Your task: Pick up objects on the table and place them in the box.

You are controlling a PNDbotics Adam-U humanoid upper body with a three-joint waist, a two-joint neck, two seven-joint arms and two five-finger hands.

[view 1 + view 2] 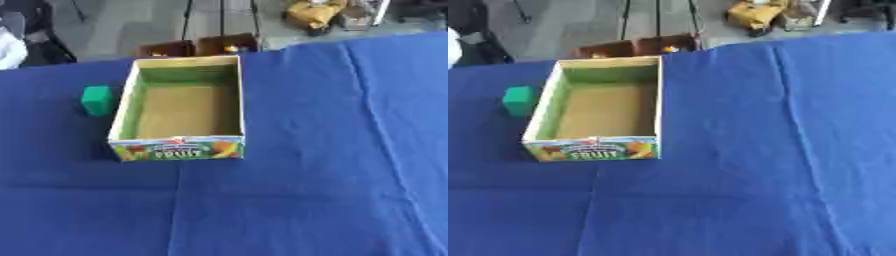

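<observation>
An open cardboard fruit box [229, 102] sits upper left of centre on a blue tablecloth [332, 150]; a green block [97, 100] lies just beside its left wall. Neither robot hand appears, so their state cannot be told.

- An open cardboard box [597, 117] with a fruit-printed front wall sits on the blue-clothed table [754, 150], toward its far left.
- A green block [519, 100] lies just beside the box's left wall, outside it.
</observation>
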